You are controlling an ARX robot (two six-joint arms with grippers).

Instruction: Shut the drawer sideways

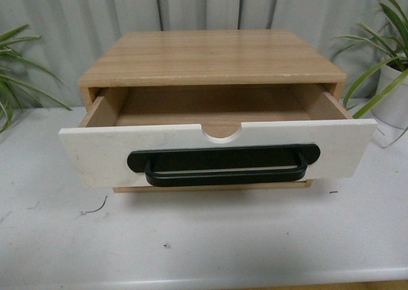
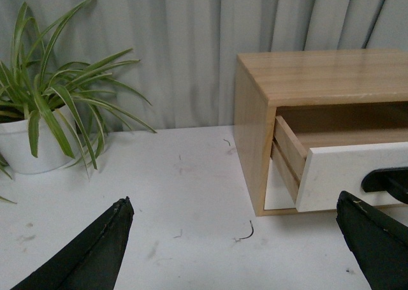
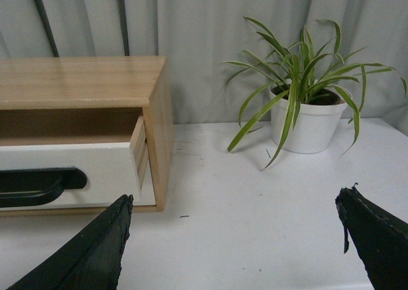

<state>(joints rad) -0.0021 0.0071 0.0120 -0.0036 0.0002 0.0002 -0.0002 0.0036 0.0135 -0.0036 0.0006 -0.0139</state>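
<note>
The drawer point(image 1: 95, 156) has a white front, a wide black bar handle point(image 1: 223, 164) and a half-round notch in its top edge. It stands pulled out of the wooden cabinet point(image 1: 210, 57) and looks empty. It also shows in the left wrist view point(image 2: 338, 175) and in the right wrist view point(image 3: 64, 166). My left gripper point(image 2: 234, 204) is open and empty, over the table to the left of the cabinet. My right gripper point(image 3: 233, 201) is open and empty, over the table to the right of the cabinet. Neither arm shows in the front view.
The cabinet stands on a white table point(image 1: 204, 239). A potted plant point(image 2: 38, 121) stands left of the cabinet, another potted plant point(image 3: 306, 108) stands right of it. A grey curtain point(image 1: 191, 6) hangs behind. A small curled scrap point(image 2: 245, 232) lies by the cabinet's left corner.
</note>
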